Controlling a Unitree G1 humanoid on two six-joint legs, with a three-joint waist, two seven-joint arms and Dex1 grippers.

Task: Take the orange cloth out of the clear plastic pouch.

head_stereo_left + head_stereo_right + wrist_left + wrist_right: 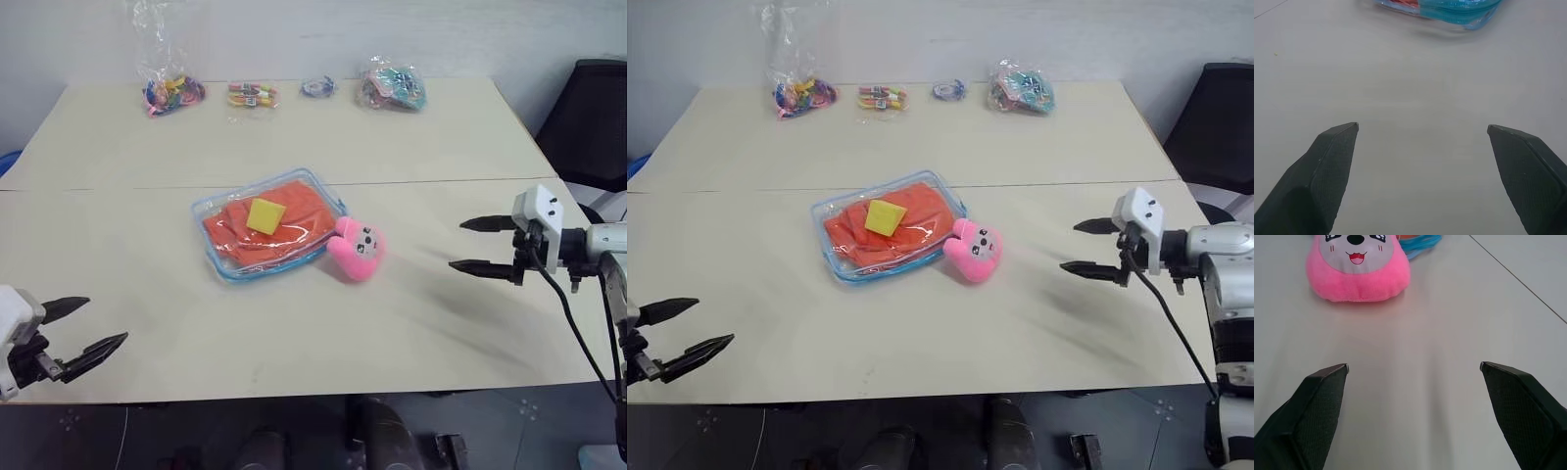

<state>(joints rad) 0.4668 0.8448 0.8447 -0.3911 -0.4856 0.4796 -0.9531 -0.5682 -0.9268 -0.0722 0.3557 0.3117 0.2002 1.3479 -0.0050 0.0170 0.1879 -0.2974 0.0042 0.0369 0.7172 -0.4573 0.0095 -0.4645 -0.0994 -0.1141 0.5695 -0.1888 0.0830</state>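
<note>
pouch: flat clear plastic, blue trim, rounded corners, mid-desk | cloth: wrinkled orange fabric inside pouch, under yellow square | plush: fuzzy pink, touching pouch | left claw, right claw: spread wide, empty, well apart from pouch

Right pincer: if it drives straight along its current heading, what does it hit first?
Most likely the pink plush toy, which lies ahead of the open right pincer across bare table. The clear plastic pouch lies just behind the toy. Depth is unclear.

No text, label, brand or number can be read on anything here.
</note>
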